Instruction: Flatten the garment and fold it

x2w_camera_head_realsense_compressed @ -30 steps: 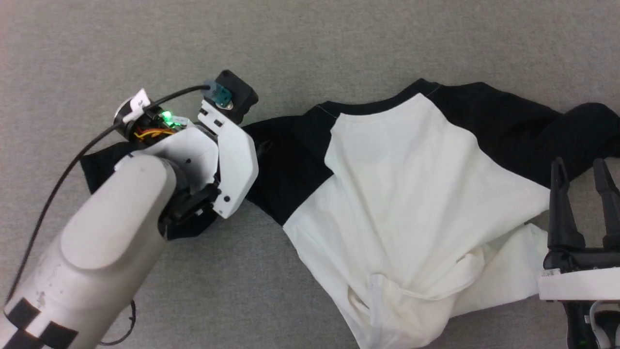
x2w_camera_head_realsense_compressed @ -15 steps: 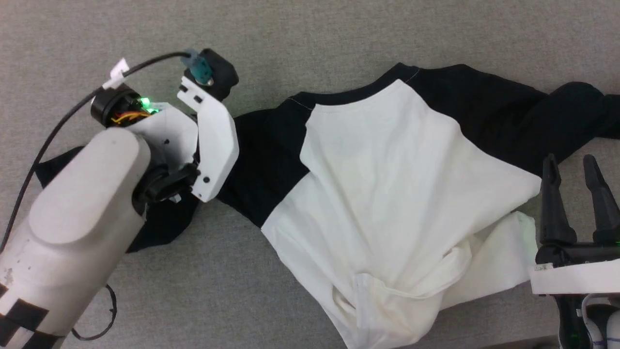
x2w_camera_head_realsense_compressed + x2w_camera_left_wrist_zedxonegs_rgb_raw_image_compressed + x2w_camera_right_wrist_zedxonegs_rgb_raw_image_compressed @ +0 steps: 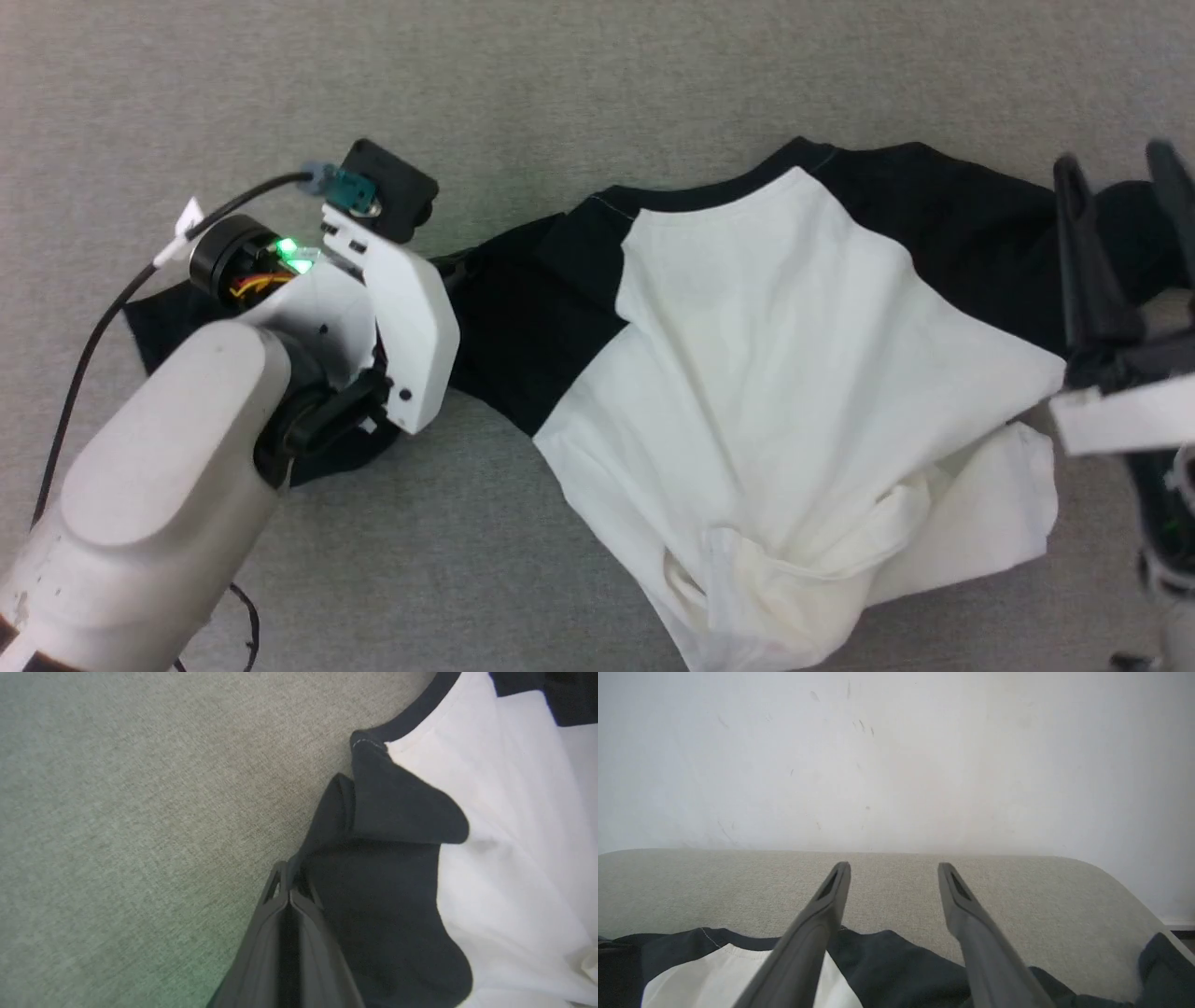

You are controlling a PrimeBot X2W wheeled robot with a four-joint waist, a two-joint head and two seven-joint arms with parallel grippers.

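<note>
Since a second ago the left gripper (image 3: pixel 288 891) has clamped shut, and the right gripper (image 3: pixel 1113 157) has swung from the near right to the far right; the camera has shifted a little too.

At the left, the closed fingers sit on the edge of the left sleeve (image 3: pixel 523 308) and seem to pinch its black cloth. That sleeve is doubled over itself and runs under the wrist. In the middle, the shirt (image 3: pixel 794 327) lies on the grey cushion (image 3: pixel 653 75), neck towards the far side, its white body creased and slanted. The hem (image 3: pixel 775 569) is bunched and twisted at the near edge. At the right, the right sleeve (image 3: pixel 971 224) trails off crumpled, and the right gripper hangs above it with fingers spread and nothing between them.

Flattening looks barely begun: both sleeves need drawing out and the hem needs untwisting. No fold has been made.

Count: one shirt, two sleeves, two grippers, one cushion.
</note>
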